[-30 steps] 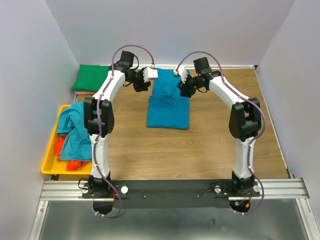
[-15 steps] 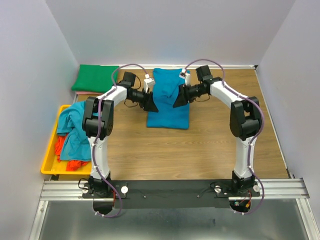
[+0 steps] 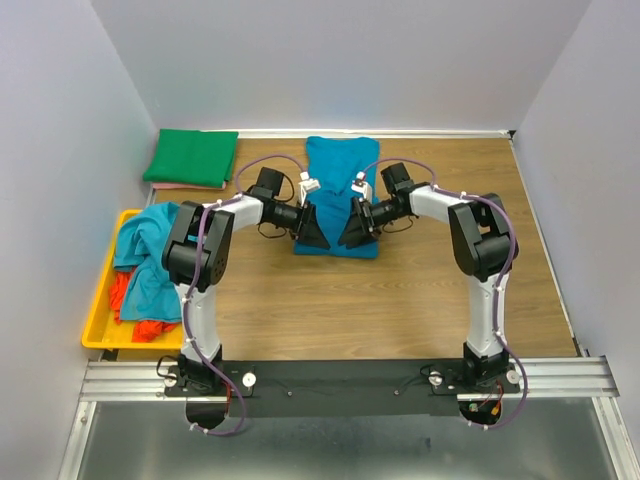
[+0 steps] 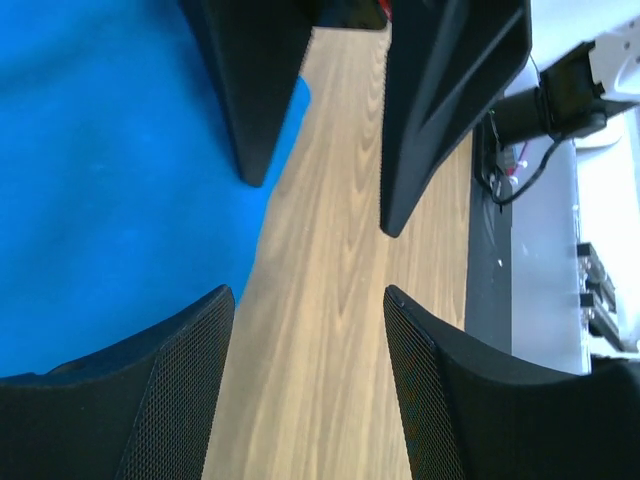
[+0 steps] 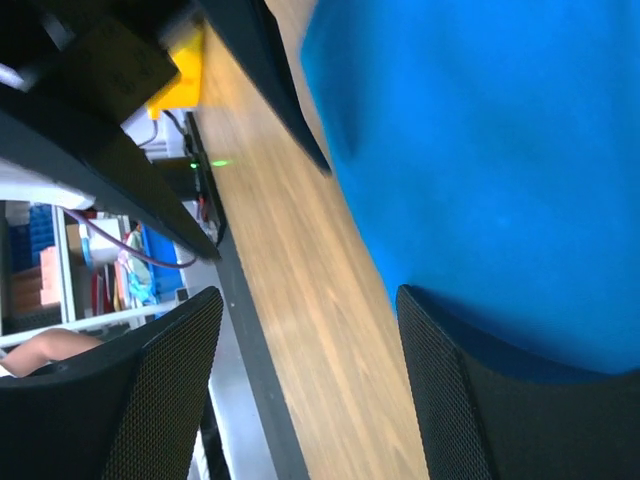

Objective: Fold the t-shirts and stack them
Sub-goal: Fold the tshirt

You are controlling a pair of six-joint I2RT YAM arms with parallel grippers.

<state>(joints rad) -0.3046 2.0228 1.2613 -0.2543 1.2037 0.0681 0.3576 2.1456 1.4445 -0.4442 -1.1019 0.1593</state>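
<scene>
A blue t-shirt (image 3: 337, 180) lies flat on the wooden table (image 3: 330, 300), running from the back edge toward the middle. My left gripper (image 3: 313, 228) and right gripper (image 3: 352, 228) are both low at the shirt's near edge, close side by side, jaws open and empty. In the left wrist view my left gripper (image 4: 308, 295) frames bare wood, with the blue shirt (image 4: 110, 180) at its left finger. In the right wrist view my right gripper (image 5: 310, 292) frames wood, with the blue shirt (image 5: 480, 150) at its right finger.
A folded green shirt (image 3: 190, 157) lies at the back left corner. A yellow tray (image 3: 100, 335) at the left edge holds crumpled teal (image 3: 150, 260) and orange (image 3: 150, 328) shirts. Walls close in the table on the left, back and right.
Both grippers have moved from the shirt's far end toward me, down to its near edge. The blue shirt lies in about the same place.
</scene>
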